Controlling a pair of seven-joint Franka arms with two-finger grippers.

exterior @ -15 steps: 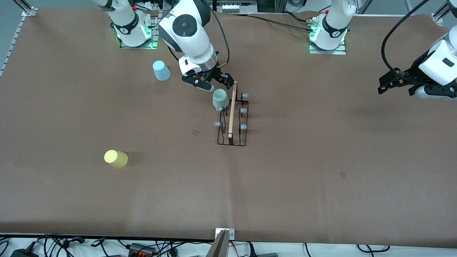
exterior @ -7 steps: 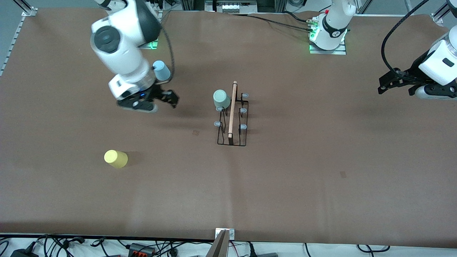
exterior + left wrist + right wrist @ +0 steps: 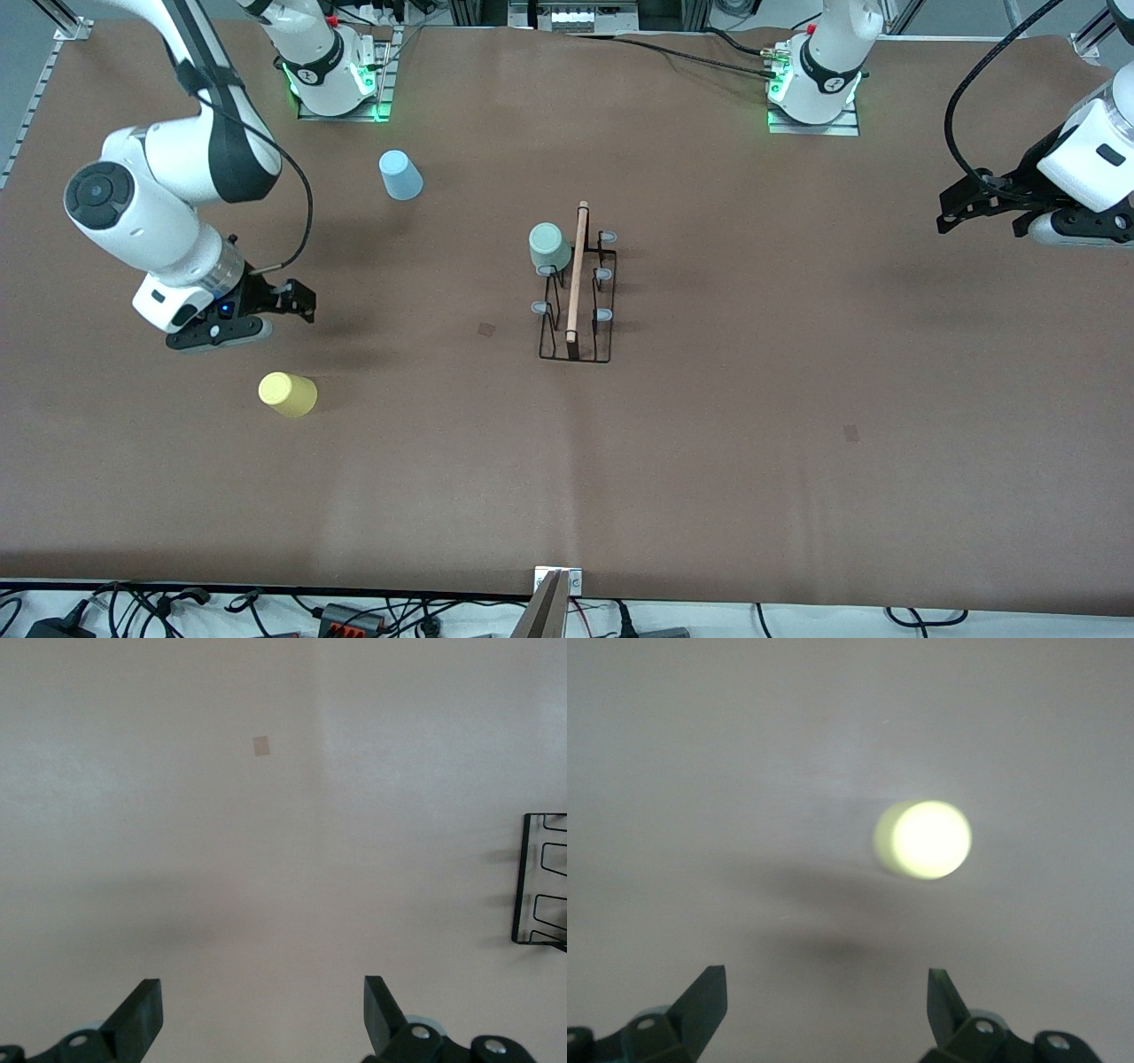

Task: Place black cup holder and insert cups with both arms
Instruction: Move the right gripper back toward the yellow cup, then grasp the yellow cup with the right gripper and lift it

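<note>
The black cup holder (image 3: pixel 576 306) stands mid-table with its wooden rod on top; its edge also shows in the left wrist view (image 3: pixel 523 895). A grey-green cup (image 3: pixel 549 246) sits upside down on one prong at the end nearer the robots. A light blue cup (image 3: pixel 400 175) stands near the right arm's base. A yellow cup (image 3: pixel 287 393) (image 3: pixel 923 840) lies nearer the camera. My right gripper (image 3: pixel 299 303) (image 3: pixel 824 992) hovers open and empty over the table just by the yellow cup. My left gripper (image 3: pixel 952 208) (image 3: pixel 261 1001) waits open and empty at its end of the table.
Two small dark patches mark the brown table cover (image 3: pixel 486 329) (image 3: pixel 851 432). Cables and a metal post (image 3: pixel 554 602) run along the table's near edge. The arm bases (image 3: pixel 332 75) (image 3: pixel 815 84) stand at the back edge.
My right arm swung away from the cup holder toward its own end of the table and now hangs by the yellow cup. The grey-green cup stayed on its prong. The left arm kept still.
</note>
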